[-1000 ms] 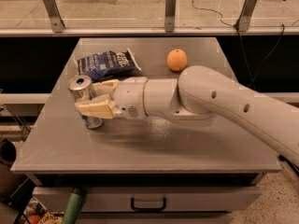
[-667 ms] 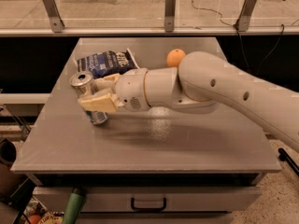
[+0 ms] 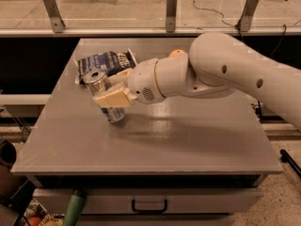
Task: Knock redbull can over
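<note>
Status: the can (image 3: 97, 79) stands tilted on the left half of the table (image 3: 188, 140). Its top leans back-left toward the chip bag (image 3: 106, 60) and its base is on the surface. The gripper (image 3: 108, 87) is at the can's mid-body with its fingers (image 3: 112, 99) pinching the can, one across the front and one behind.

Risks:
- The can is leaning, not down. While the fingers hold it, it cannot settle on its side.
- The lean points at the chip bag just behind, so the can may end up propped on the bag rather than flat.
- Once down, a round can may roll, and the table's left edge is the nearest drop.
- The orange (image 3: 177, 53) sits behind the arm (image 3: 235, 65), partly hidden. A wide swing could nudge it.

Clearance: the front and right of the table offer open room. The left and back-left are tight, hemmed in by the bag and the edge. Tipping toward the front or right looks safer.
</note>
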Controlling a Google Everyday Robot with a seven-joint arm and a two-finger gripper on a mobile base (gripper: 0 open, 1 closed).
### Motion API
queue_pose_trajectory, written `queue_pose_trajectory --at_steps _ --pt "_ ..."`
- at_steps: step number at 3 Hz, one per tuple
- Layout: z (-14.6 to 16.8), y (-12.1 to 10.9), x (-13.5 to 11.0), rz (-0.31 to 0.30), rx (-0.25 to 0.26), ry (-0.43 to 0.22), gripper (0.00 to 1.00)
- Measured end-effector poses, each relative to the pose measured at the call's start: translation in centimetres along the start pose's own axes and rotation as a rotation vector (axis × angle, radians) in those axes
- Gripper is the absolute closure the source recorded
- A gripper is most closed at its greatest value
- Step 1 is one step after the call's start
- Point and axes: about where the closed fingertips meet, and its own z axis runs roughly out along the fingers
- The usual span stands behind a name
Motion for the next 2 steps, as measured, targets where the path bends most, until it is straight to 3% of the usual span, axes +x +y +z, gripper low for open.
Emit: queue_pose_trajectory --at_steps 2 --pt "-4.3 -0.7 0.1 0.014 0.062 0.110 1.00"
